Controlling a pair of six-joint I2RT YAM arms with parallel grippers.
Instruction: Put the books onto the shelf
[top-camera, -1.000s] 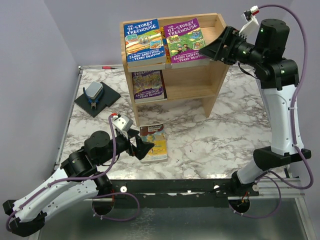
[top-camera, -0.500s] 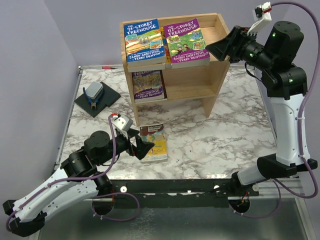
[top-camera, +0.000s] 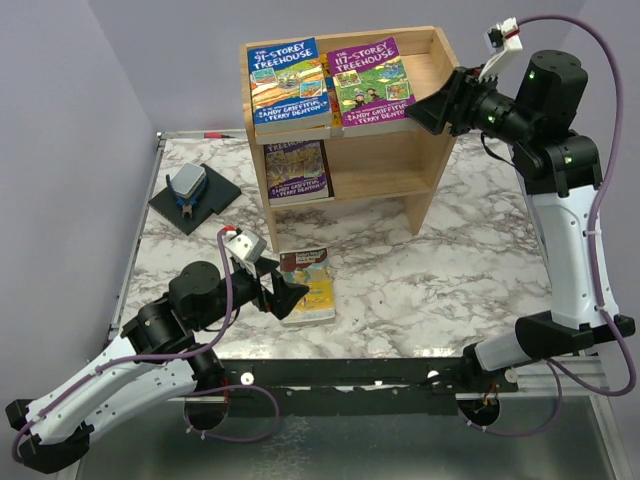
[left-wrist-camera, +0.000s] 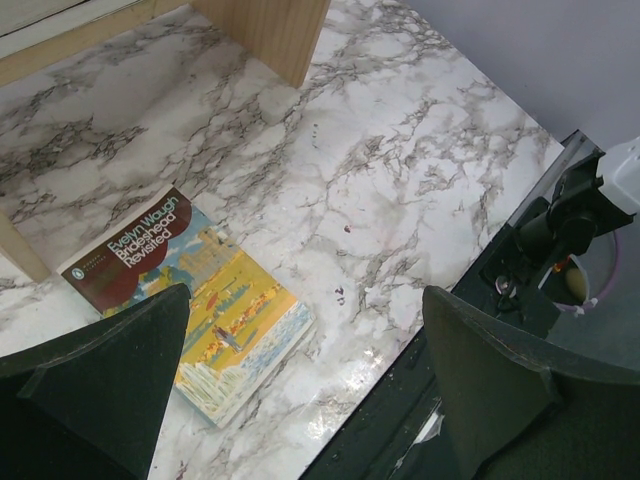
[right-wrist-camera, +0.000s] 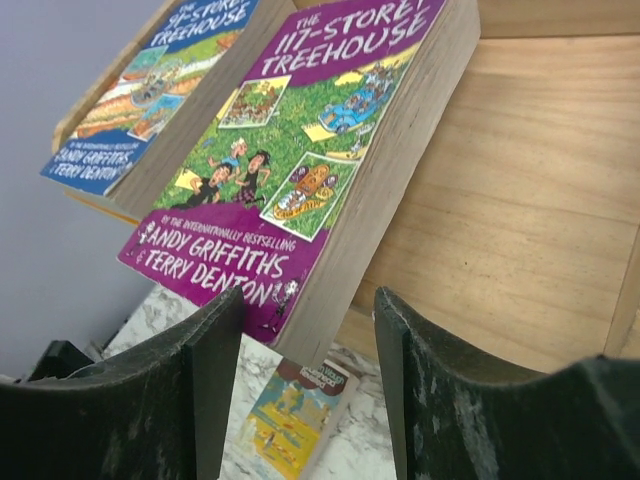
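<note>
The right hand (top-camera: 425, 108) hung at the right front corner of the shelf (top-camera: 400, 160), its fingers (right-wrist-camera: 215, 380) partly apart and gripping nothing. From its wrist view the near corner of the purple Treehouse book (right-wrist-camera: 270, 170) showed in the gap between them, and I could not tell whether either finger touched it. That book lay flat on the top tier beside the blue Treehouse book (top-camera: 288, 82), its front edge jutting past the wood. To my eye that was the weak spot: any sideways brush from the hand as it drew off might swing the book round or tip it over the front. A third Treehouse book (top-camera: 297, 170) lay on the lower tier. Down on the worktop (top-camera: 450, 270) the left hand (top-camera: 290, 295) hovered fully spread and empty, well above the Waugh paperback (left-wrist-camera: 200, 310), the one book not yet shelved. It lay flat and thin on slick marble, so I judged the fingers might skid across its cover or shove it along rather than get under an edge.
</note>
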